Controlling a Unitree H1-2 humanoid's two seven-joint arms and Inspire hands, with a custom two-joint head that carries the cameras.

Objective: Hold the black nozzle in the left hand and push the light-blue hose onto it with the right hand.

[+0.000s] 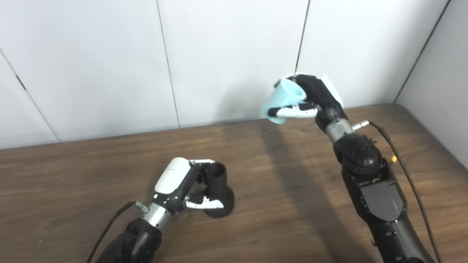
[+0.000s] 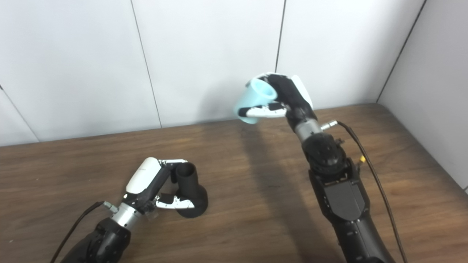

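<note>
My left hand (image 1: pixel 182 184) grips the black nozzle (image 1: pixel 218 191) low at the near left of the wooden counter (image 1: pixel 285 204), thumb across the nozzle's wide rounded base and fingers (image 1: pixel 200 162) wrapped behind its narrower neck. The nozzle stands nearly upright, open mouth tilted up and slightly left, its base at or just above the counter; I cannot tell whether it touches. Well apart from it, up and to the far right, my right hand (image 2: pixel 283 98) holds the light-blue hose (image 2: pixel 255 100) raised above the counter, in front of the white panelled wall (image 1: pixel 234 54). My thumb crosses the hose's lower end, with the fingers closed around its far side. The short hose is tilted, one open end facing up and right toward the palm, the other pointing down and left. A dark cable (image 1: pixel 406 175) runs along my right forearm, and the arm's shadow stripes the counter between the two arms.
</note>
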